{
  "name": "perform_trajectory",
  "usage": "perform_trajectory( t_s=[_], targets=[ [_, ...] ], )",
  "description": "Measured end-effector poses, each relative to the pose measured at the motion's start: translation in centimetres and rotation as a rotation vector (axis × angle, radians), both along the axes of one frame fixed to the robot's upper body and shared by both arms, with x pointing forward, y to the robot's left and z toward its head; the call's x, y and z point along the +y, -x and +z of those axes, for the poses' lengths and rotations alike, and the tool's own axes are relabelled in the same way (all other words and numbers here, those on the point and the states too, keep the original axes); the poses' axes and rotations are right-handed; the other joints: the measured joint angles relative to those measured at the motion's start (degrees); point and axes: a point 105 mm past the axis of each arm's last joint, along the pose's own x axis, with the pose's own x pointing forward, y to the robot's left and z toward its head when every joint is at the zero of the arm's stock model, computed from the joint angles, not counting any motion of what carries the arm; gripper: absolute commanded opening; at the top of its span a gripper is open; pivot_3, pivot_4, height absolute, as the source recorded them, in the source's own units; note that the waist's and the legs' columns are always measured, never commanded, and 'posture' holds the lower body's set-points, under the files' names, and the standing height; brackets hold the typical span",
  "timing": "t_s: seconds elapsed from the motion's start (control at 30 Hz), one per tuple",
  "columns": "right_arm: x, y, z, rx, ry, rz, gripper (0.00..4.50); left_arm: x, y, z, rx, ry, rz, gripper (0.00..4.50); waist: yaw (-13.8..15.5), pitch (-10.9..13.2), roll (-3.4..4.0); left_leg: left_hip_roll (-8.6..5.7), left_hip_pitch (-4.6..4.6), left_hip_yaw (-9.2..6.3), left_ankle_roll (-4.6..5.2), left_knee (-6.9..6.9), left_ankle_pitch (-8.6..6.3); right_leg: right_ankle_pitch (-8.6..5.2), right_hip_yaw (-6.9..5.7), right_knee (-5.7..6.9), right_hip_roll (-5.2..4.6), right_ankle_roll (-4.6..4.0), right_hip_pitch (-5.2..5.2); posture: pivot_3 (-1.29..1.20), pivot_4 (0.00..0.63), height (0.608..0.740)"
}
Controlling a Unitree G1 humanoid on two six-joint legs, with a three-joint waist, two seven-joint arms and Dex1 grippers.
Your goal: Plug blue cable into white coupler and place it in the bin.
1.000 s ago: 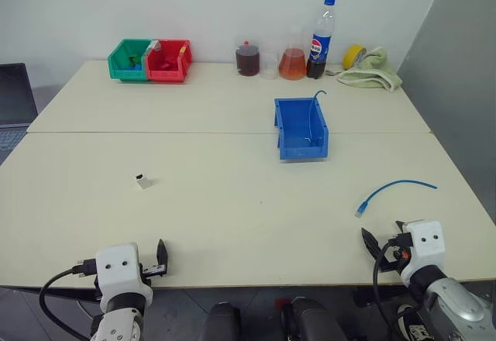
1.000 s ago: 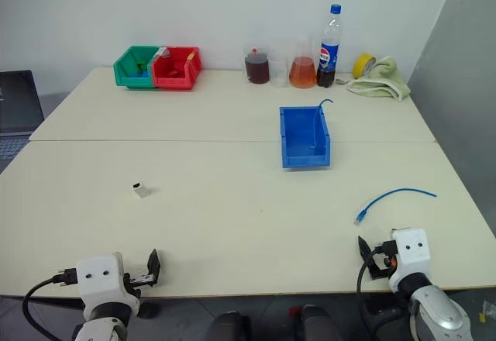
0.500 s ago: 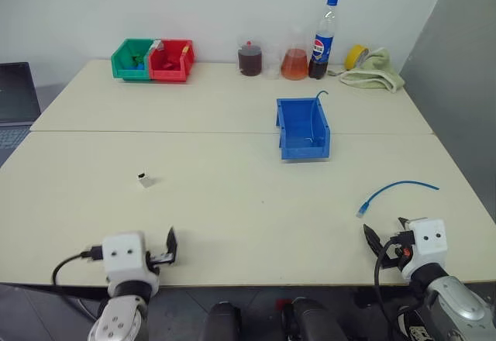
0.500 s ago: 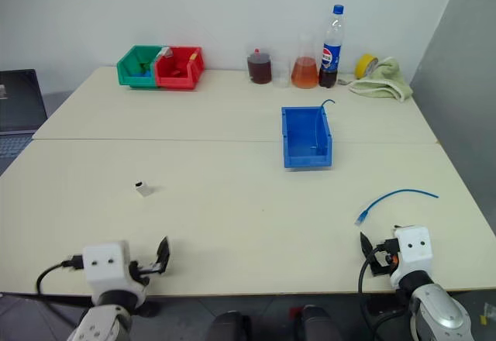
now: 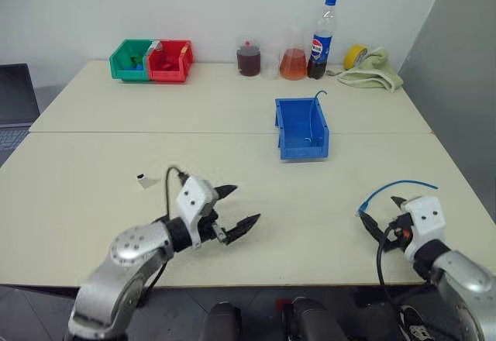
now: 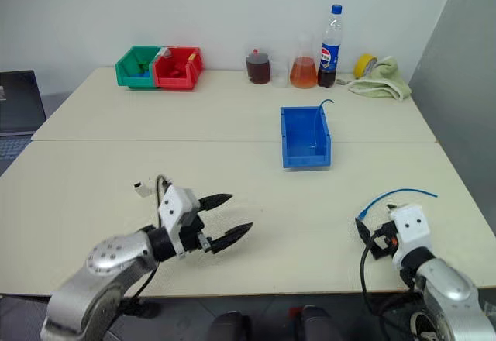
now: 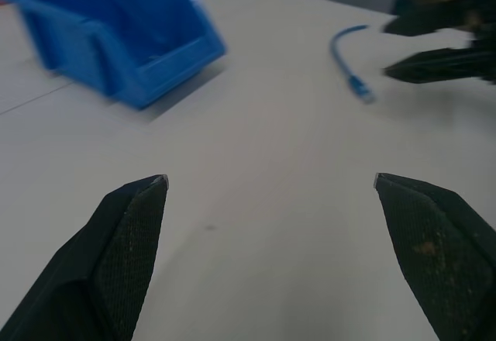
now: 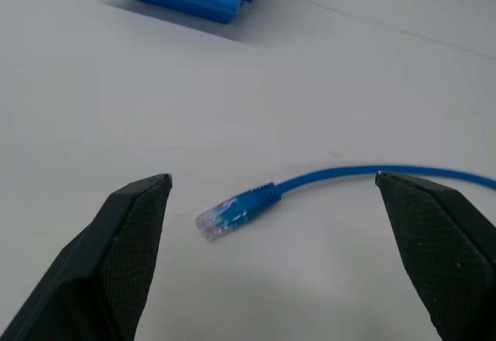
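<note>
The blue cable (image 8: 325,180) lay loose on the table (image 5: 232,108) near your right edge, its clear plug pointing back toward the right gripper (image 5: 381,218), which hovered just short of it with fingers spread wide and empty. The white coupler (image 5: 143,180) stood well apart on the left, beside the left gripper (image 5: 235,209) — also fully open, holding nothing and aimed toward the middle. The bin (image 5: 301,149) sat beyond, between them. To do this step well, you probably wanted to close on the cable just behind the plug boot, leaving the plug free — grip too far back and the cord would likely flop at insertion.
</note>
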Motion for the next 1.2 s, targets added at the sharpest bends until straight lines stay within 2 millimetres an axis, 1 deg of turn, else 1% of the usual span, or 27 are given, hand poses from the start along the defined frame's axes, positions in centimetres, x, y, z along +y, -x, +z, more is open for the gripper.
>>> perform_trajectory(
  t_s=[0.03, 0.13, 0.23, 0.27, 0.33, 0.37, 0.43, 0.57, 0.7, 0.8, 0.9, 1.0, 1.03, 1.2],
  targets=[
    [-0.3, -0.2, 0.1, 0.006, 0.014, 0.012, 4.49, -0.5, -0.1, 0.1, 0.0, -0.018, -0.069, 4.5, 0.0, 0.0, 0.01, -0.18, -0.01, 0.0, 0.0, -0.01, 0.0, 0.01, 0.01, -0.01, 0.02, 0.01, 0.0, 0.0, 0.15, 0.74],
    [-0.9, -0.8, 0.5, 0.021, 0.038, 0.058, 4.49, -1.4, -0.6, 0.1, 0.008, -0.048, -0.196, 4.5, 0.0, 0.0, 0.0, -0.22, -0.09, 0.01, 0.02, -0.01, -0.01, 0.02, 0.07, -0.02, 0.13, 0.03, -0.05, 0.0, 0.15, 0.74],
    [-1.0, -1.8, 2.1, 0.032, 0.113, 0.193, 4.49, -2.2, -1.9, 0.6, -0.03, -0.081, -0.287, 4.5, -0.1, 0.0, 0.02, -0.27, -0.11, 0.04, 0.03, 0.0, -0.01, 0.04, 0.1, -0.03, 0.13, 0.06, -0.05, 0.0, 0.15, 0.74],
    [-1.0, -2.0, 2.9, 0.024, 0.143, 0.232, 4.49, -2.3, -2.2, 0.7, -0.041, -0.089, -0.299, 4.5, -0.1, 0.0, 0.01, -0.25, -0.09, 0.02, 0.03, 0.0, -0.01, 0.04, 0.08, -0.05, 0.14, 0.06, -0.04, 0.0, 0.15, 0.74],
    [-0.9, -2.8, 3.9, 0.052, 0.222, 0.352, 4.49, -2.7, -3.1, 0.1, -0.062, -0.112, -0.309, 4.5, -0.2, 0.0, 0.04, -0.29, -0.07, 0.02, 0.04, -0.01, -0.01, 0.04, 0.07, -0.05, 0.16, 0.07, -0.02, 0.0, 0.15, 0.74],
    [-1.0, -3.1, 4.3, 0.056, 0.243, 0.382, 4.49, -3.0, -3.3, -0.2, -0.066, -0.115, -0.311, 4.5, -0.1, 0.0, 0.02, -0.29, -0.08, 0.02, 0.04, 0.0, -0.01, 0.04, 0.06, -0.04, 0.16, 0.06, -0.02, 0.0, 0.15, 0.74],
    [-0.8, -3.8, 5.3, 0.063, 0.32, 0.5, 4.49, -3.4, -3.4, -1.1, -0.058, -0.115, -0.325, 4.5, -0.2, 0.1, 0.01, -0.26, -0.1, 0.0, 0.04, 0.0, -0.01, 0.04, 0.05, -0.06, 0.18, 0.05, -0.02, 0.0, 0.15, 0.74],
    [-1.1, -5.1, 6.0, 0.09, 0.441, 0.654, 4.49, -4.2, -3.3, -1.4, -0.065, -0.096, -0.346, 4.5, -0.1, 0.1, 0.01, -0.21, -0.15, -0.03, 0.04, 0.0, -0.01, 0.03, 0.03, -0.05, 0.18, 0.01, -0.05, 0.0, 0.15, 0.74],
    [-0.6, -6.5, 6.8, 0.128, 0.689, 0.908, 4.49, -4.7, -3.2, -1.6, -0.064, -0.085, -0.362, 4.5, -0.6, 0.2, 0.16, -0.22, -0.07, 0.03, 0.05, 0.02, 0.0, 0.04, 0.11, 0.0, 0.18, 0.02, -0.06, 0.0, 0.15, 0.74],
    [0.0, -7.7, 7.4, 0.138, 0.796, 1.032, 4.49, -5.1, -3.2, -1.8, -0.064, -0.082, -0.363, 4.5, -0.8, 0.2, 0.16, -0.18, -0.05, 0.04, 0.04, 0.03, 0.0, 0.05, 0.12, 0.03, 0.17, 0.0, -0.04, 0.0, 0.15, 0.74],
    [0.2, -8.4, 6.9, 0.14, 0.854, 1.092, 4.49, -5.5, -3.1, -1.8, -0.066, -0.072, -0.368, 4.5, -0.7, 0.2, 0.15, -0.1, -0.08, 0.02, 0.04, 0.02, 0.0, 0.07, 0.13, 0.02, 0.07, -0.04, -0.05, 0.0, 0.15, 0.74],
    [-0.4, -8.7, 5.3, 0.201, 0.906, 1.135, 4.49, -5.4, -3.1, -2.0, -0.064, -0.071, -0.352, 4.5, -0.6, 0.2, 0.16, -0.09, -0.08, 0.06, 0.04, 0.03, 0.0, 0.1, 0.15, 0.03, -0.1, -0.12, -0.05, 0.0, 0.15, 0.74],
    [-0.5, -8.9, 4.7, 0.22, 0.923, 1.152, 4.49, -5.4, -3.0, -2.1, -0.06, -0.07, -0.347, 4.5, -0.5, 0.2, 0.16, -0.12, -0.09, 0.07, 0.04, 0.04, 0.0, 0.21, 0.16, 0.03, -0.14, -0.3, -0.05, 0.0, 0.15, 0.74],
    [-1.3, -9.0, 3.2, 0.295, 0.963, 1.197, 4.49, -5.5, -2.6, -2.2, -0.061, -0.062, -0.336, 4.5, -0.3, 0.2, 0.16, -0.14, -0.08, 0.06, 0.03, 0.06, 0.01, 0.22, 0.15, 0.05, -0.18, -0.33, -0.04, 0.0, 0.15, 0.74]
  ],
)
